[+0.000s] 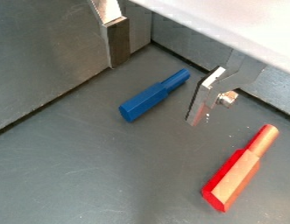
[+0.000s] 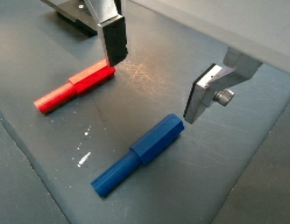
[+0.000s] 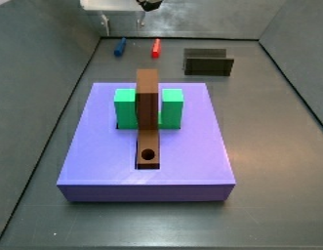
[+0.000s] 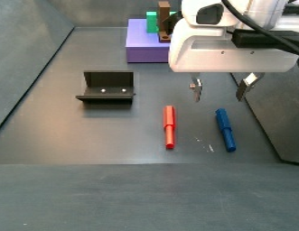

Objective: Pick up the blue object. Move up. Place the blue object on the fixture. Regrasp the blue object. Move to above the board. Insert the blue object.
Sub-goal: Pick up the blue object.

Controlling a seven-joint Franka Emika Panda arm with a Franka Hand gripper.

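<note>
The blue object (image 1: 155,94) is a slim blue peg lying flat on the grey floor; it also shows in a wrist view (image 2: 137,153) and in both side views (image 3: 118,45) (image 4: 224,129). My gripper (image 4: 221,90) is open and empty. It hangs above the floor, over the far end of the blue peg, apart from it. Its fingers (image 1: 116,39) (image 2: 206,96) stand wide in both wrist views. The dark fixture (image 4: 107,88) (image 3: 208,62) stands on the floor, away from the gripper. The lavender board (image 3: 190,156) carries a green block (image 3: 125,107) and a brown bar (image 3: 148,122) with a round hole.
A red peg (image 4: 171,126) (image 1: 241,168) (image 2: 74,87) (image 3: 156,47) lies on the floor beside the blue one, roughly parallel to it. Grey walls (image 1: 53,61) enclose the floor close to the pegs. The board shows behind the gripper in a side view (image 4: 142,43).
</note>
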